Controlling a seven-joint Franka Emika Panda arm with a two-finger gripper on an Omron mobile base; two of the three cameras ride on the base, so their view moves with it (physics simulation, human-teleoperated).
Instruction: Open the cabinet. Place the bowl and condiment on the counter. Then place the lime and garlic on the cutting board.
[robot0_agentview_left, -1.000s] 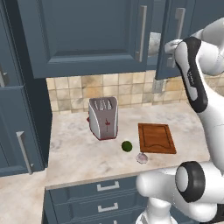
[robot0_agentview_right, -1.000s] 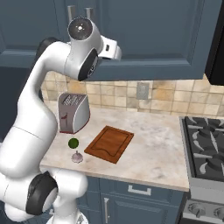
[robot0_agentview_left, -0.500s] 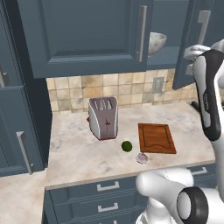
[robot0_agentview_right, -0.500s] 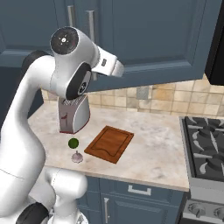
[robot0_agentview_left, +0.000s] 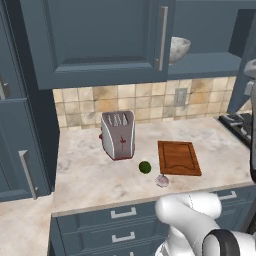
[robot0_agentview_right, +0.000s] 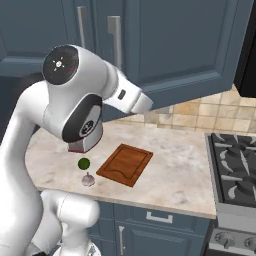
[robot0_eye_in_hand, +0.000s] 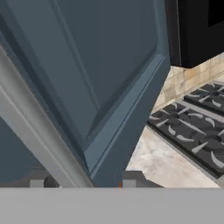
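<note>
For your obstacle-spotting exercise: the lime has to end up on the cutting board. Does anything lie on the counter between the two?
No. In the left base view the lime lies on the counter just left of the cutting board, with bare stone between. The garlic lies nearer the front edge and the toaster further back, both off that line.

kitchen | toaster (robot0_agentview_left: 118, 134) | stove (robot0_agentview_right: 235, 170) | tiled backsplash (robot0_agentview_left: 150, 100) | cabinet (robot0_agentview_left: 100, 40)

Cabinet (robot0_agentview_left: 100, 40): we see it above the counter (robot0_agentview_left: 90, 175).
Bowl (robot0_agentview_left: 177, 48): inside the cabinet.
Toaster (robot0_agentview_left: 118, 134): on the counter, left of the cutting board (robot0_agentview_left: 178, 157).
Lime (robot0_agentview_left: 145, 167), garlic (robot0_agentview_left: 162, 180): on the counter, before the toaster, just left of the board.
</note>
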